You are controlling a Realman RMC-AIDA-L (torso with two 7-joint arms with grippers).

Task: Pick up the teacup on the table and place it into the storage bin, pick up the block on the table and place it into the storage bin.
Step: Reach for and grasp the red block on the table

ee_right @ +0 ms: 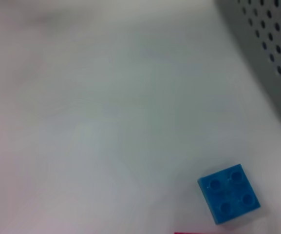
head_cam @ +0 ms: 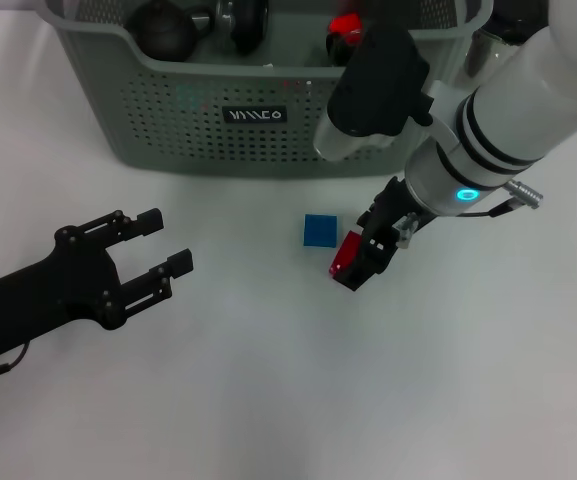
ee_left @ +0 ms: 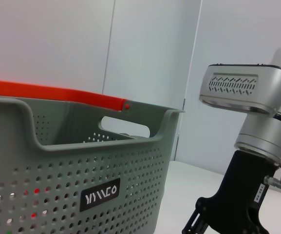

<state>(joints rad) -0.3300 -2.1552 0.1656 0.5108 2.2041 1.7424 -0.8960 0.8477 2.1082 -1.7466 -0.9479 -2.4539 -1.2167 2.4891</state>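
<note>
Nearest the robot, on its left side, the black left claw [head_cam: 153, 245] hovers low over the plain white counter [head_cam: 268, 400] with its fingers spread wide and nothing between them; it looks idle.

Farther out, near the middle of the counter, lies the small blue square plastic block [head_cam: 319, 230] with four round studs on top, flat on its base and well short of the bin. Just beside it, on the robot's right, hangs the right claw [head_cam: 360, 262], black with a red block at its fingers, tilted down toward the counter. Its fingers stand wide apart, and nothing appears to be held. The block shows clearly in the right wrist view [ee_right: 228, 193], but the claw seems to be lining up on the red block beside it.

I judge the block light, rigid and not fragile, with smooth, somewhat slick sides. The best hold is probably across two opposite flat faces, fingers low and square to them, so it does not twist out.

Farthest away stands the large grey-green perforated plastic storage bin [head_cam: 188, 130] with a black label, already holding several dark objects; no teacup is visible on the counter.
</note>
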